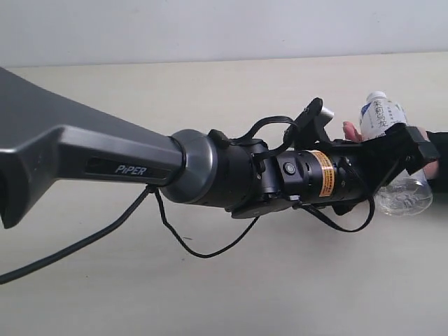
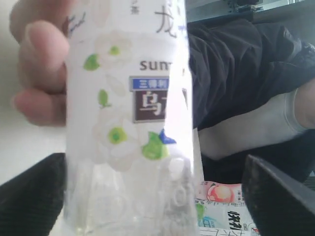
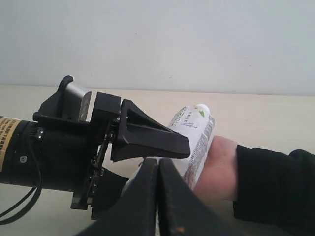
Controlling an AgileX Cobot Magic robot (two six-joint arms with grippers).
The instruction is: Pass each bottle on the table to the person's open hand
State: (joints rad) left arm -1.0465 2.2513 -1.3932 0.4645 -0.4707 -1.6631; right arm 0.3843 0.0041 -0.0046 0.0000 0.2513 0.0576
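A clear bottle with a white label printed with green flowers lies across the person's open hand, whose fingers curl round it. My left gripper stands open around the bottle's lower part. Its black fingers sit wide at either side, and the one on the person's side is clear of the plastic. In the right wrist view the bottle rests on the hand under a finger of the left gripper. My right gripper is shut and empty, close by.
The left arm stretches across the pale table, with a loose black cable hanging under it. The person's dark sleeve and clothing are at the right. A pink peach-printed label shows beyond the bottle.
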